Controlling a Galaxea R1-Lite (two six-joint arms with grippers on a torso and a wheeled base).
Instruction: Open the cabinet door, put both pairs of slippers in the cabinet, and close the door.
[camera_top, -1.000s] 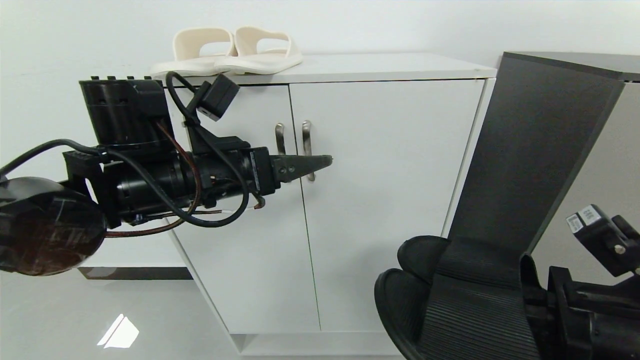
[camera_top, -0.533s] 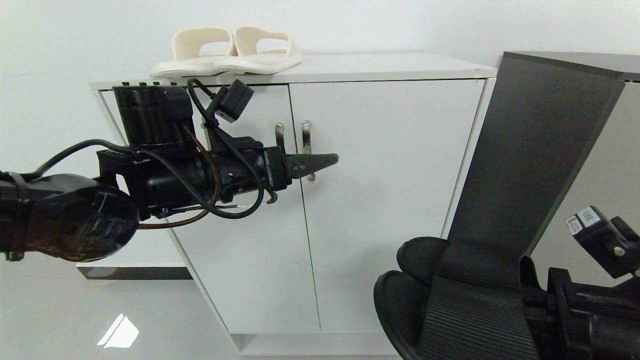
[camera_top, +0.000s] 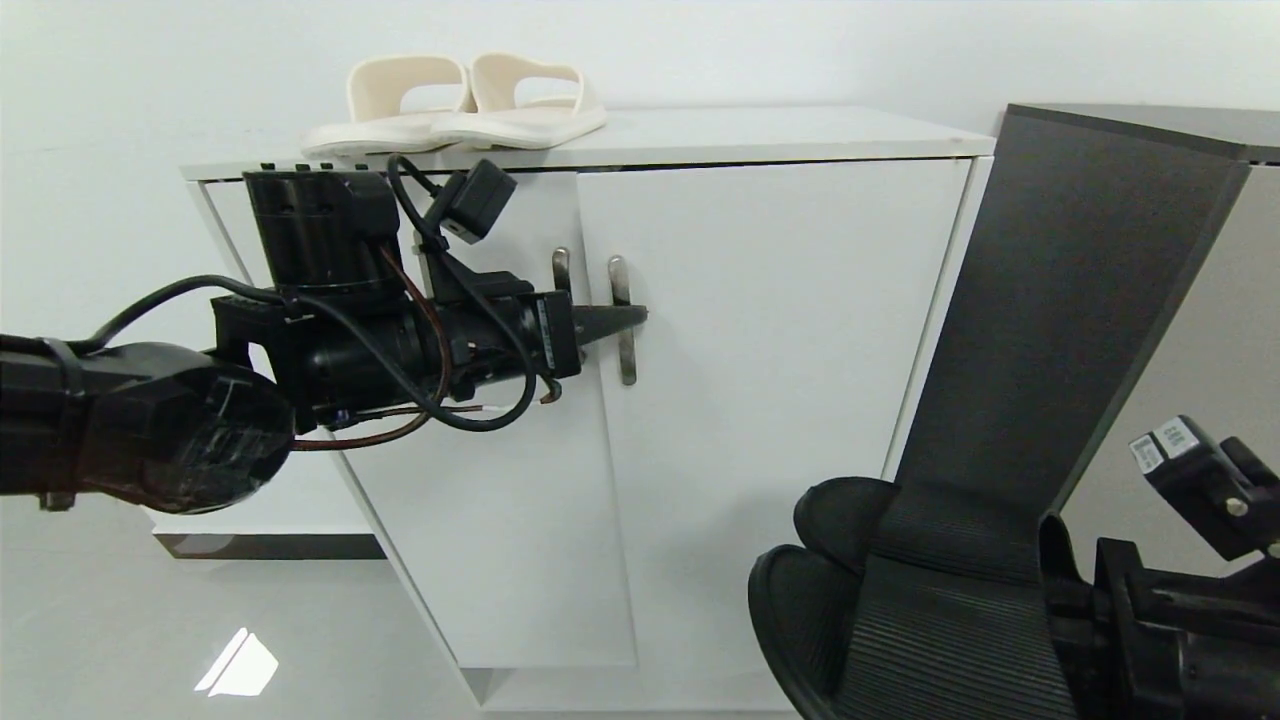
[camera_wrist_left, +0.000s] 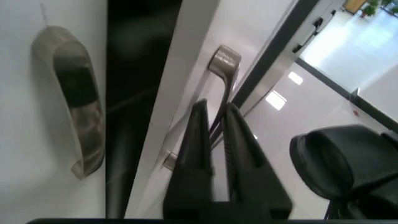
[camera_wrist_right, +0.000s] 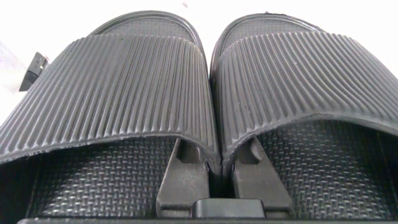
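Note:
A white two-door cabinet (camera_top: 780, 330) stands in front of me. My left gripper (camera_top: 628, 318) is closing on the right door's metal handle (camera_top: 624, 340). In the left wrist view its fingers (camera_wrist_left: 199, 140) sit on either side of the handle bar (camera_wrist_left: 222, 67), and a dark gap shows beside the door edge, so this door is slightly ajar. The left door's handle (camera_wrist_left: 74, 106) is free. A cream pair of slippers (camera_top: 460, 100) lies on the cabinet top. My right gripper (camera_wrist_right: 217, 171) is shut on the touching inner edges of a black ribbed pair of slippers (camera_top: 900, 590), held low at the right.
A tall dark grey panel (camera_top: 1080, 300) stands right against the cabinet's right side. Glossy light floor (camera_top: 200, 620) spreads out to the left of the cabinet, and a white wall runs behind it.
My left gripper moved right to the right door's handle and is closing on it. The door has swung slightly out. The right arm and black slippers stayed put.

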